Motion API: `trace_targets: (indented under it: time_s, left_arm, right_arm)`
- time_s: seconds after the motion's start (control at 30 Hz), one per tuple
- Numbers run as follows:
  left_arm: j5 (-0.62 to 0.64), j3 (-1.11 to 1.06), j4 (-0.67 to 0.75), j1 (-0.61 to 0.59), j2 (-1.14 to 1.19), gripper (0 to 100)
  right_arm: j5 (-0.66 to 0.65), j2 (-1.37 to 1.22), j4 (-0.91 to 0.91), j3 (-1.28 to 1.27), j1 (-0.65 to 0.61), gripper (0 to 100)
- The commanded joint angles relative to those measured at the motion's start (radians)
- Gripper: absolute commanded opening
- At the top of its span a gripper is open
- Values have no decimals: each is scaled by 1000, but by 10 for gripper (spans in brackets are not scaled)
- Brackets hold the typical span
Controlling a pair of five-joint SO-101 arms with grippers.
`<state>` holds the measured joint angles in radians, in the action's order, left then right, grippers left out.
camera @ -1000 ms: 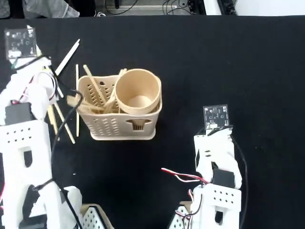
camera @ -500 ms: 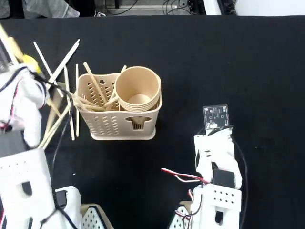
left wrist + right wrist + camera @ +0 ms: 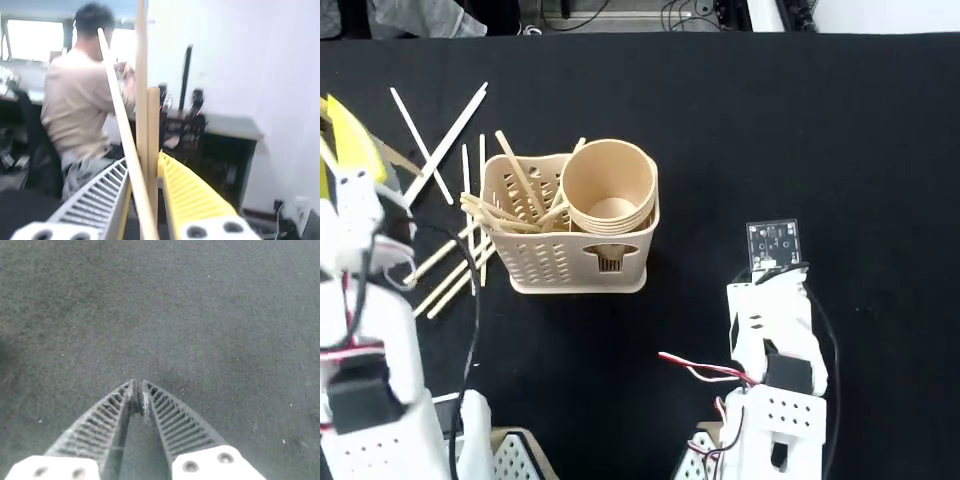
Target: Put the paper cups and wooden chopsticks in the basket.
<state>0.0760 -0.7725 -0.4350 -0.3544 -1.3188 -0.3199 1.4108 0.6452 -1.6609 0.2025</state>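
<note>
L gripper clamps a few chopsticks, raised, well left of basket. Cups already nested inside. Rec: carry over basket's stick side, tip ends down, release low. Loose sticks lie just beside basket. R gripper pinched closed, empty.

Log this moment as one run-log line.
left gripper shut on wooden chopsticks | right gripper shut over black table | tan paper cups stacked in beige perforated plastic basket | loose wooden chopsticks on table beside basket
</note>
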Motion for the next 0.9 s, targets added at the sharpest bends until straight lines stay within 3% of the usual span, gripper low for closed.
trace_targets:
  time_s: [0.0, 0.27, 0.57, 0.87]
  left_arm:
    - [8, -54, 72, 38, -117, 28]
    - [9, -117, 204, 180, -176, 27]
    - [9, -124, 204, 380, -175, 27]
    - [3, -194, 184, 427, -170, 28]
  right_arm:
    - [5, 15, -14, 4, 8, 12]
    - [5, 15, -14, 4, 8, 12]
    - [5, 15, -14, 4, 8, 12]
    - [5, 15, -14, 4, 8, 12]
